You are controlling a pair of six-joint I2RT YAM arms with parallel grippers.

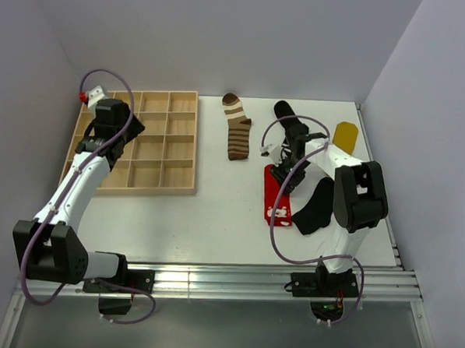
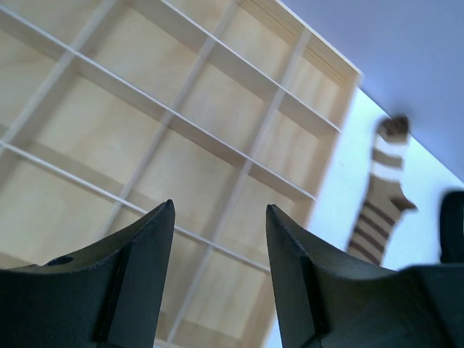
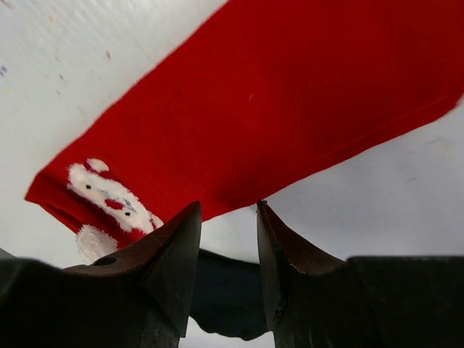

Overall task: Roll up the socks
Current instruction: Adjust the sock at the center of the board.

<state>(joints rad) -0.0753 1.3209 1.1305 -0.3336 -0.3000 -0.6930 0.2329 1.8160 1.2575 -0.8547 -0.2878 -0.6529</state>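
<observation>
Top external: the red sock (image 1: 277, 198) is lying flat on the table (image 1: 214, 220) beneath the right gripper (image 1: 284, 173), a black sock (image 1: 315, 209) just beside it. The striped sock (image 1: 237, 129), yellow sock (image 1: 345, 135) and second black sock (image 1: 283, 109) are lying farther back. The tray (image 1: 150, 189) is holding nothing.

Left wrist: the left gripper (image 2: 217, 210) is hanging spread and empty over the tray.

Right wrist: the jaws are standing apart over the red sock's edge, gripping nothing. Closing here is risking a thin pinch that slips.
</observation>
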